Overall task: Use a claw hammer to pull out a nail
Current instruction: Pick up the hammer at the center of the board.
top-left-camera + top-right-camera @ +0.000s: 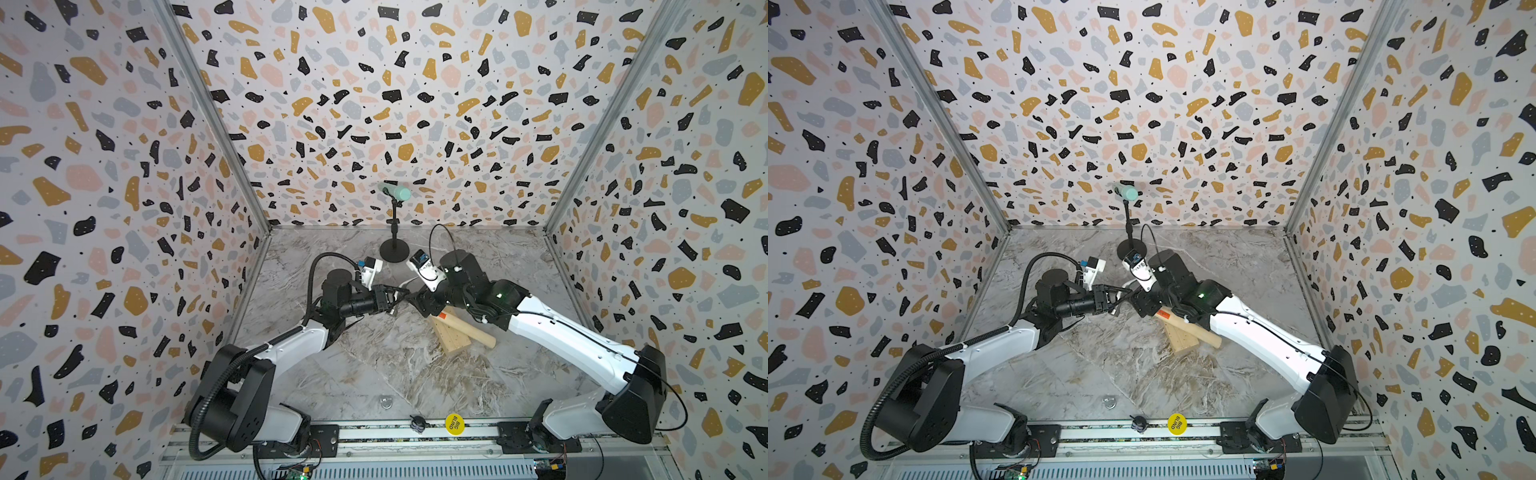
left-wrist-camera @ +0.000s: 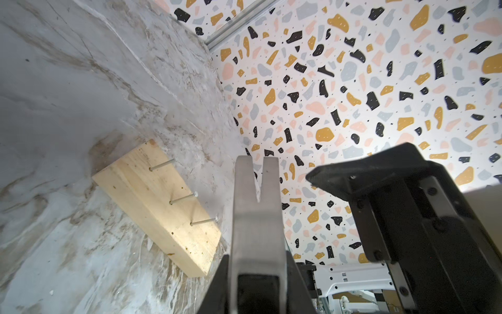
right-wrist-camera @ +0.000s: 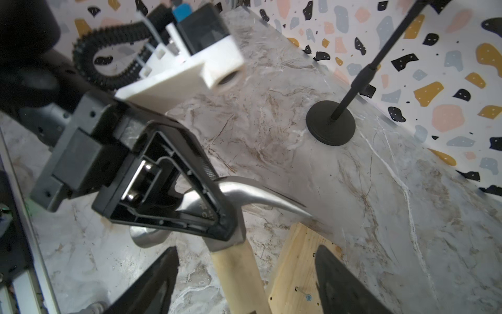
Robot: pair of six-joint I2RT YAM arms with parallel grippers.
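Left end effector (image 1: 392, 297) clenched on claw hammer's (image 1: 473, 332) steel head; handle hangs over the wood block (image 2: 157, 209), nails (image 2: 183, 198) standing in it. Right end effector (image 3: 247, 248) released, straddling the handle. My worry: long handle levers the smooth head round in that pinch, hammer drops.

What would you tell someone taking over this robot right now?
Left gripper: shut on the claw hammer, at its steel head.
Right gripper: open, fingers either side of the handle, not gripping.
Wooden block holds three standing nails.
Done: hammer in hand; claw clear of the nails.
To do: grip the handle, hook one nail, lever it out.
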